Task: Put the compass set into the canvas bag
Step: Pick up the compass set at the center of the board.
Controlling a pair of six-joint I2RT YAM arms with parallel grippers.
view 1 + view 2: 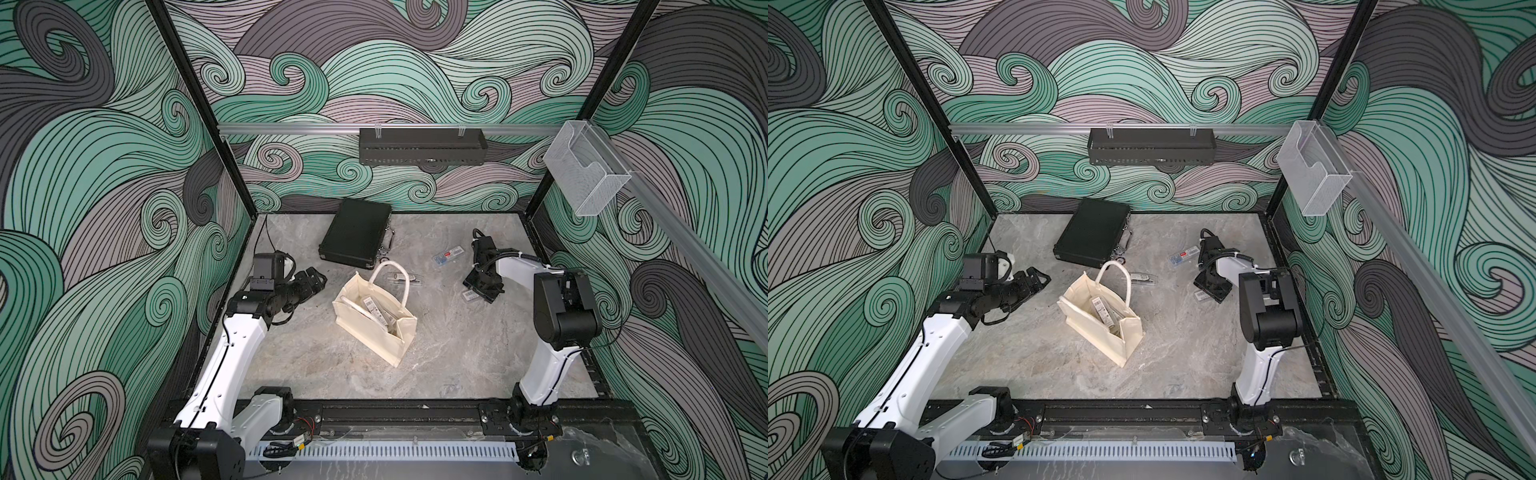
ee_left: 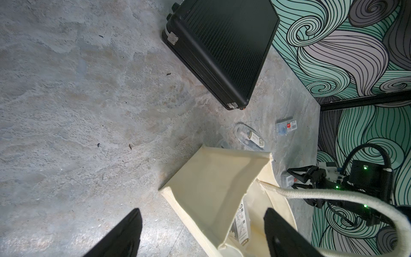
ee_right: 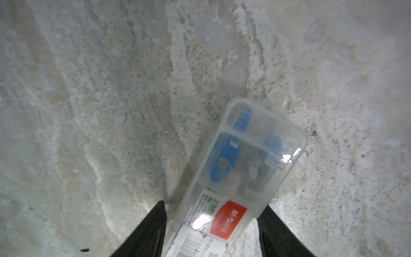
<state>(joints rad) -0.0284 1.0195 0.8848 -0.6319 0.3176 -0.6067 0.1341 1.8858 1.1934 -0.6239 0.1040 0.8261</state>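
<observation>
Between right gripper [image 3: 213, 204] fingers [image 3: 155, 224]: clear plastic compass case holding a blue compass [image 3: 244, 155], flat on grey marbled tabletop [image 3: 89, 111], apart from the bag. Fingers flank its labelled end; whether they pinch yet, I cannot tell. I'd centre, squeeze the long edges, lift level.

Left gripper [image 2: 201, 210]: fingers spread, empty, near cream boxy canvas bag [image 1: 361, 332], which stands upright, mouth open, labelled packets [image 1: 374, 309] inside.

Black hard briefcase [image 1: 355, 232]: closed.
</observation>
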